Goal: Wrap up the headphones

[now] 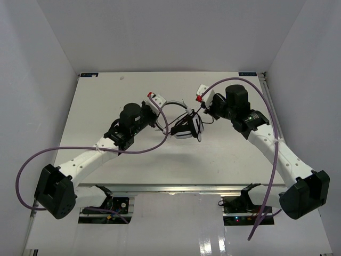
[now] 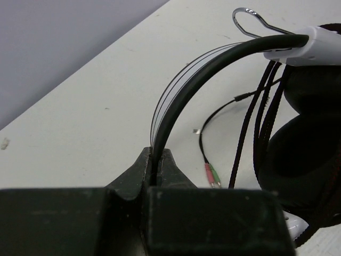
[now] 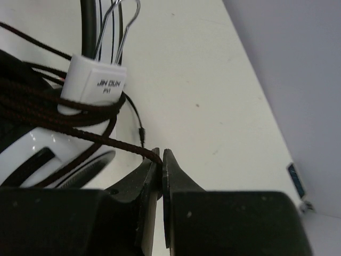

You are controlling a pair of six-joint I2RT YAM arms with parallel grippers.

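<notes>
Bright, even overhead light; shadows on the tabletop (image 1: 160, 165) are soft. In the wrist views the left tool (image 2: 158, 160) and right tool (image 3: 161, 160) are dark and blurred; the headphones (image 3: 29, 140) glint faintly.

A white table (image 1: 160, 165) lies flat beneath the left fingers (image 2: 136, 173) and the right fingers (image 3: 181, 176). It runs on past their tips to a plain pale grey back wall (image 1: 170, 32). A left wall (image 1: 32, 80) and a right wall (image 1: 314, 64) of the same grey stand outward of each pair. Behind the fingers a metal rail (image 1: 176, 188) edges the table. Below it a glossy white surface (image 1: 181, 240) reflects soft light.
</notes>
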